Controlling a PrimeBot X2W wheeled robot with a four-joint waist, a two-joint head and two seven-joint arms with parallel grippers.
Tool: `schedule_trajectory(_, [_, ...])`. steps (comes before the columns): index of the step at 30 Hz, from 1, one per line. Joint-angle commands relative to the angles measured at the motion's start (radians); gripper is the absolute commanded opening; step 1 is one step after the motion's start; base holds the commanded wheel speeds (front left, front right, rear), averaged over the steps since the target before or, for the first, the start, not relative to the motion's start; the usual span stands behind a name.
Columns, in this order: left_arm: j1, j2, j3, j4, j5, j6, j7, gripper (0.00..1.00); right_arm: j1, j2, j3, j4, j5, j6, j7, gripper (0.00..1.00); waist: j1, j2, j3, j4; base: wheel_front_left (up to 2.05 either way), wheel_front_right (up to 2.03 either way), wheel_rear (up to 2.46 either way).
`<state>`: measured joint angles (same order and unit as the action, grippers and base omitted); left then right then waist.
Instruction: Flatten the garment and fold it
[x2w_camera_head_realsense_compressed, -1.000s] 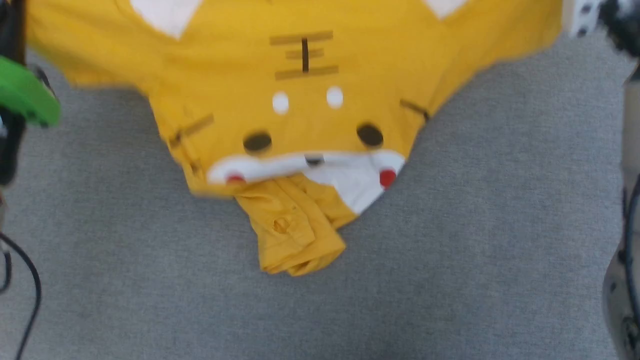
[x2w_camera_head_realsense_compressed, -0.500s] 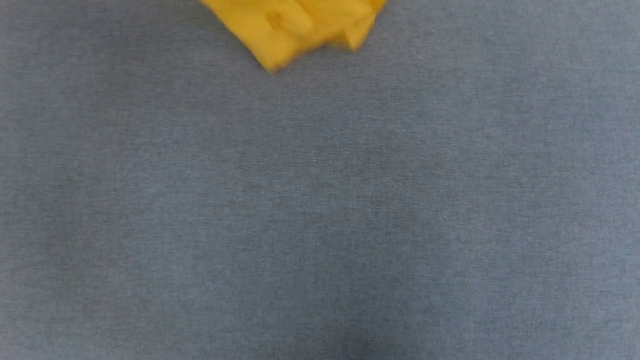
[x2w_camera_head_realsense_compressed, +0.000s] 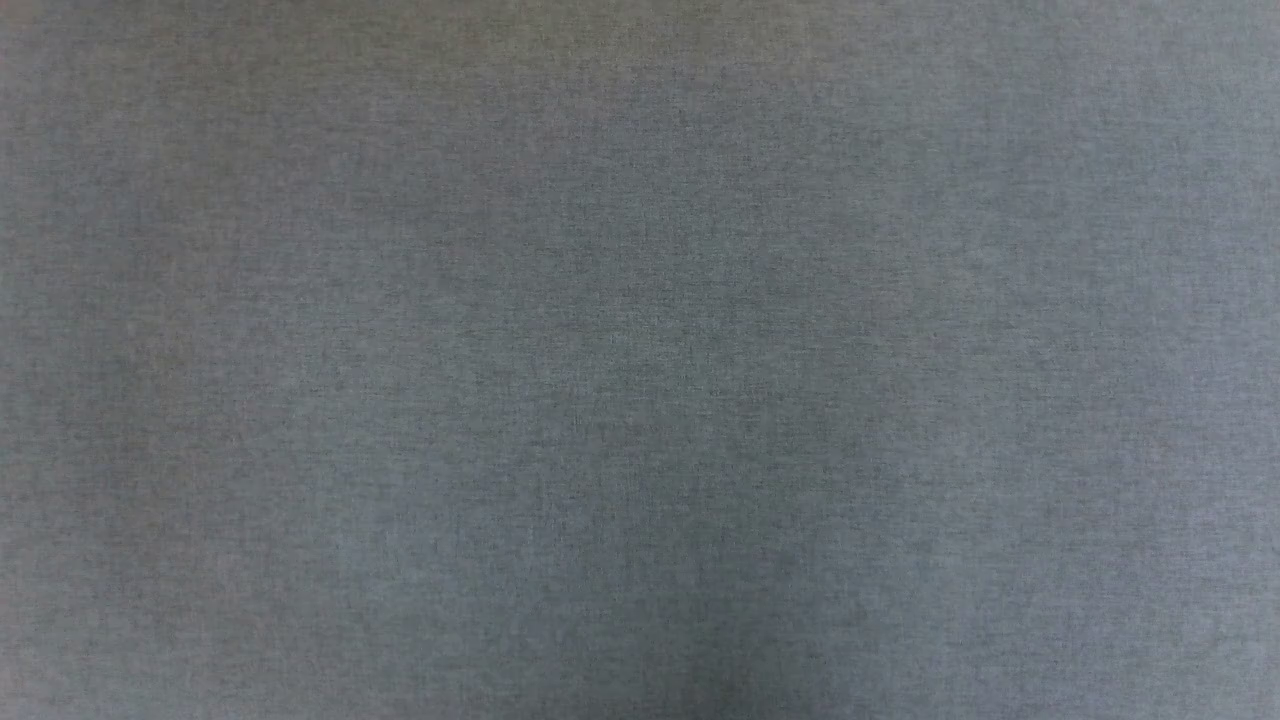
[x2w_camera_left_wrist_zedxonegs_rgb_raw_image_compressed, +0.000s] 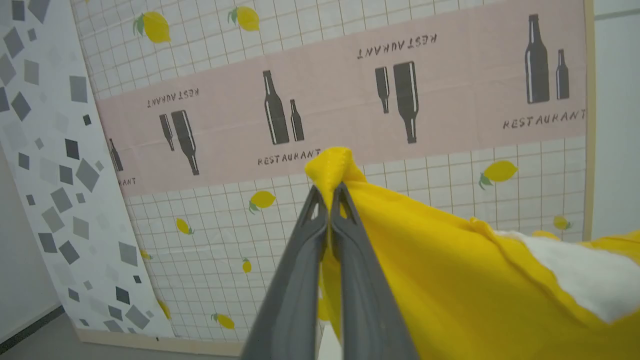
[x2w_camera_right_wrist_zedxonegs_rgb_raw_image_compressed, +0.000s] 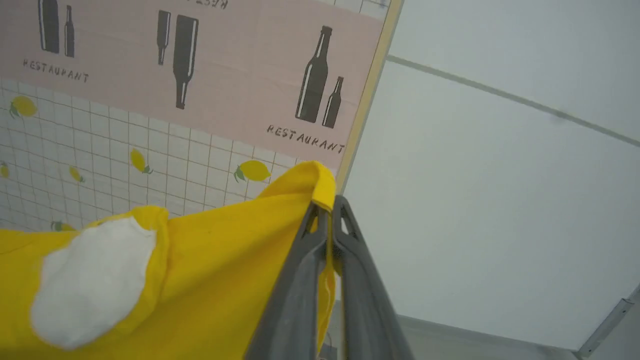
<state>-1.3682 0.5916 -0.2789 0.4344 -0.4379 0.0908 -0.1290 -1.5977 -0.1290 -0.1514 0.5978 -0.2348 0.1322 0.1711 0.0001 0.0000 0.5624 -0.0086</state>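
The garment (x2w_camera_left_wrist_zedxonegs_rgb_raw_image_compressed: 450, 270) is a bright yellow T-shirt with white patches, held up in the air between both arms. In the left wrist view my left gripper (x2w_camera_left_wrist_zedxonegs_rgb_raw_image_compressed: 329, 192) is shut on a bunched yellow corner, with the cloth stretching away to the right. In the right wrist view my right gripper (x2w_camera_right_wrist_zedxonegs_rgb_raw_image_compressed: 330, 207) is shut on another yellow edge of the garment (x2w_camera_right_wrist_zedxonegs_rgb_raw_image_compressed: 200, 280), which hangs off to the left with a white patch showing. The head view looks down on bare grey fabric surface (x2w_camera_head_realsense_compressed: 640, 360).
Behind the garment stands a wall panel (x2w_camera_left_wrist_zedxonegs_rgb_raw_image_compressed: 320, 100) with a pink band of bottle prints and a lemon grid pattern. A grey-speckled white panel (x2w_camera_left_wrist_zedxonegs_rgb_raw_image_compressed: 45, 175) leans at the left. A plain white wall (x2w_camera_right_wrist_zedxonegs_rgb_raw_image_compressed: 500, 200) lies to the right.
The head view has shifted so that the garment slid up and out of its top edge, leaving grey surface. Both grippers and arm parts seen a second ago have left that view too.
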Motion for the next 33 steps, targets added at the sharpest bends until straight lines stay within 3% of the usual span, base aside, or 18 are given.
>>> schedule_trajectory(1, [0.056, 0.003, -0.008, 0.015, -0.014, -0.010, 0.005, 0.00, 0.050, -0.007, 0.007, 0.021, 0.022, -0.002, -0.013, 0.00, -0.0001, 0.0000, -0.010, 0.004, 0.00, 0.00, 0.00])
schedule_trajectory(9, [0.425, 0.002, -0.037, 0.027, -0.099, -0.037, 0.052, 0.00, 0.350, -0.034, 0.101, 0.083, 0.232, -0.002, 0.007, 0.00, -0.0001, 0.0000, -0.125, 0.028, 0.00, 0.00, 0.00])
schedule_trajectory(12, [0.608, -0.011, -0.025, -0.025, -0.178, -0.040, 0.086, 0.00, 0.520, -0.051, 0.146, 0.037, 0.357, -0.002, 0.068, 0.00, -0.0001, 0.0000, -0.195, 0.041, 0.00, 0.00, 0.00])
schedule_trajectory(16, [0.832, -0.009, -0.018, -0.115, -0.265, -0.039, 0.149, 0.00, 0.776, -0.087, 0.138, -0.120, 0.508, -0.002, 0.191, 0.00, -0.0001, 0.0000, -0.266, 0.059, 0.00, 0.00, 0.00])
schedule_trajectory(21, [1.095, -0.005, 0.001, -0.260, -0.353, 0.023, 0.218, 0.00, 1.123, -0.083, 0.081, -0.381, 0.557, -0.002, 0.346, 0.00, -0.0001, 0.0000, -0.335, 0.058, 0.00, 0.00, 0.00])
schedule_trajectory(25, [1.273, 0.003, 0.012, -0.358, -0.391, 0.095, 0.265, 0.00, 1.347, -0.017, 0.000, -0.561, 0.522, -0.002, 0.451, 0.00, -0.0001, 0.0000, -0.371, 0.056, 0.00, 0.00, 0.00])
schedule_trajectory(29, [1.418, -0.005, 0.026, -0.436, -0.415, 0.165, 0.276, 0.00, 1.525, 0.055, -0.094, -0.697, 0.485, -0.002, 0.546, 0.00, -0.0001, 0.0000, -0.403, 0.060, 0.00, 0.00, 0.00])
schedule_trajectory(33, [1.518, -0.008, 0.018, -0.474, -0.422, 0.204, 0.288, 0.00, 1.673, 0.077, -0.170, -0.786, 0.480, -0.002, 0.625, 0.00, -0.0001, 0.0000, -0.426, 0.068, 0.00, 0.00, 0.00])
